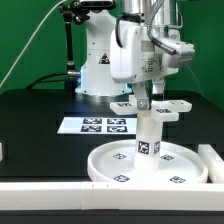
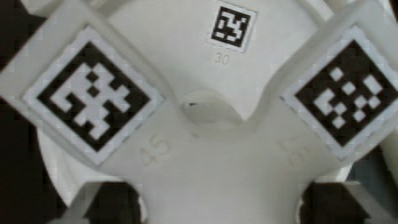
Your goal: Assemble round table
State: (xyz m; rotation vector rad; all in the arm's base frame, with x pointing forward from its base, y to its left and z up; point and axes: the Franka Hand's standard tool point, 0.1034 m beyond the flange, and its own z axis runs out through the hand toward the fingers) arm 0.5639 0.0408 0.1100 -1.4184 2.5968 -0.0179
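The large rimmed round disc (image 1: 110, 165) lies tag-side up on the black table at the front. The short cylinder post (image 1: 149, 135) stands upright on its middle. The cross-shaped piece (image 1: 150, 108) sits level on top of the post, and whether it rests on it or hovers just above I cannot tell. My gripper (image 1: 149, 97) comes down from above and is shut on this piece. In the wrist view the cross-shaped piece (image 2: 205, 110) fills the frame with its tagged arms. The dark fingers (image 2: 98, 205) flank its body, with my gripper (image 2: 217, 206) closed around it.
The marker board (image 1: 98, 125) lies flat behind the disc toward the exterior view's left. A long white bar (image 1: 90, 196) runs along the front edge, with a white raised end (image 1: 211, 160) at the right. The robot's base (image 1: 100, 60) stands at the back.
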